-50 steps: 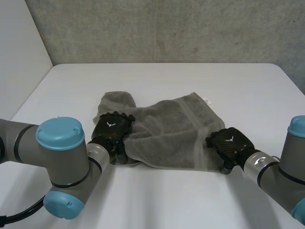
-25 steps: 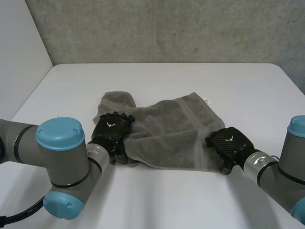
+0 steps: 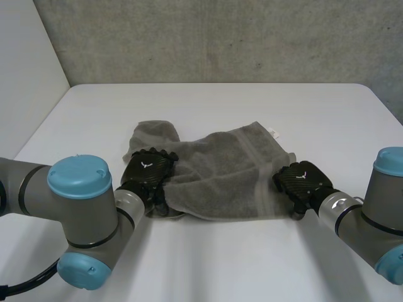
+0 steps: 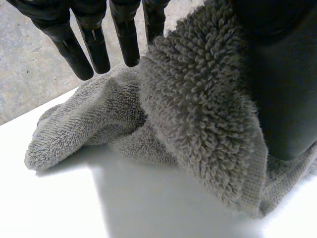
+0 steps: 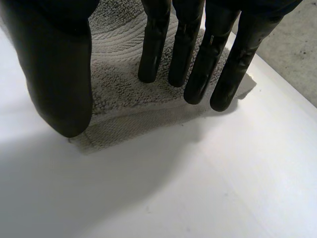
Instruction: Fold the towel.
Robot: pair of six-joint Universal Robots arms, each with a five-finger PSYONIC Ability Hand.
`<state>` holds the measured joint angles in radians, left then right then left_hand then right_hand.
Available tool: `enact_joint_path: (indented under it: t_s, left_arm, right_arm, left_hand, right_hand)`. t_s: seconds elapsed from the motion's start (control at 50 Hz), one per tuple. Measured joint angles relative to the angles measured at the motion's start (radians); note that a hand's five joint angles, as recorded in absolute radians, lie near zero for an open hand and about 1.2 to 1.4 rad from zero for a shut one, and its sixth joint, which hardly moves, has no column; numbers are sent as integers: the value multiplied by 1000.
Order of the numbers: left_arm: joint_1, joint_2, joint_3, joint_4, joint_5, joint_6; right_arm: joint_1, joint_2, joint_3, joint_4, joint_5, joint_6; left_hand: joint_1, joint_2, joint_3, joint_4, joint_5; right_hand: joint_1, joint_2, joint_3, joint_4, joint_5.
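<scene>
Looking from above, the towel (image 3: pixel 220 176) lies rumpled on the table (image 3: pixel 252 264), left hand (image 3: pixel 147 171) and right hand (image 3: pixel 301 181) at its near corners; up close, the left hand has a fold loose between its open fingers and thumb (image 4: pixel 282 89), and the right hand's fingers (image 5: pixel 203 64) are closing on the corner, so both should grab before they lift

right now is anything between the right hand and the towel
Nothing visible. The right hand is closing on the near right corner of the towel, with only bare table beside it.
</scene>
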<state>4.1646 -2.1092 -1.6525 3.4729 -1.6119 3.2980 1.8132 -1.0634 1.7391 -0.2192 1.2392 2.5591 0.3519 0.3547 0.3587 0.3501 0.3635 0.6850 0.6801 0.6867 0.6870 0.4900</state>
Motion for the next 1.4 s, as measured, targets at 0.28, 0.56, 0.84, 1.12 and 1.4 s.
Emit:
enact_joint_path:
  t_s: [0.28, 0.56, 0.84, 1.12, 1.4]
  left_arm:
    - [0, 1, -1, 0, 0, -1]
    - [0, 2, -4, 1, 1, -2]
    - [-1, 11, -8, 1, 1, -2]
    - [-9, 6, -6, 46, 1, 5]
    - [-17, -36, 21, 127, -28, 46]
  right_arm:
    - [3, 12, -35, -9, 4, 6]
    - [3, 32, -43, -7, 6, 3]
    - [-1, -55, -40, -20, 8, 42]
    - [-75, -330, -54, -7, -12, 265]
    - [-193, -364, -35, 12, -74, 333]
  left_hand:
    - [0, 0, 0, 0, 0]
    - [0, 0, 0, 0, 0]
    - [0, 0, 0, 0, 0]
    - [-2, -3, -2, -2, -7]
    - [117, 115, 112, 119, 102]
  right_hand:
    - [140, 146, 137, 138, 152]
    - [209, 209, 204, 207, 230]
    - [642, 618, 647, 653, 667]
    - [642, 618, 653, 657, 667]
    - [646, 618, 653, 658, 667]
